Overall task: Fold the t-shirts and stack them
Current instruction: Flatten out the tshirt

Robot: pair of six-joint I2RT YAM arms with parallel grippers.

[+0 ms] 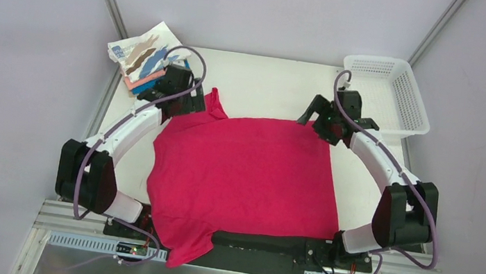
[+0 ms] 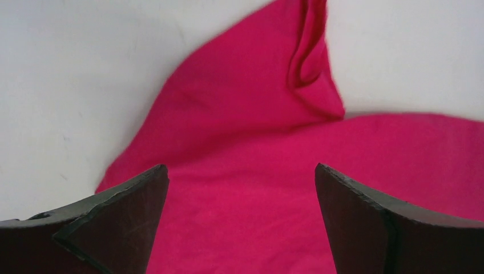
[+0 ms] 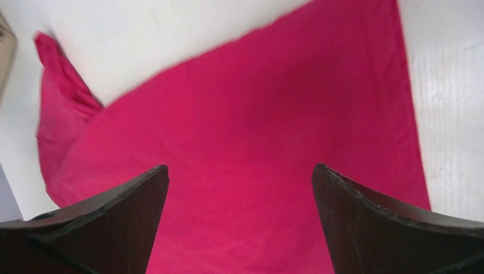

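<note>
Hovering over the far edge of a crimson-pink t-shirt (image 1: 242, 179), two robot arms stand ready for what looks like the first fold. The shirt lies spread flat across the middle of the white table (image 1: 268, 77). Its long axis runs left to right across the frame, and most of its cloth reaches from both sets of jaws toward the bottom of the picture. The left gripper (image 1: 184, 95) sits above the shirt's upper-left corner, closest to a crumpled sleeve (image 1: 217, 103) that sticks up past the edge. The right gripper (image 1: 326, 121) sits above the upper-right corner. Both wrist views show the jaws spread wide with nothing between them. The cloth is smooth and largely free of wrinkles, and a second sleeve (image 1: 186, 247) spills over the table's near edge at lower left. A stack of folded shirts (image 1: 142, 56), topped by a white one streaked tan and blue, waits at upper left. A white mesh basket (image 1: 400, 86) stands at upper right.
</note>
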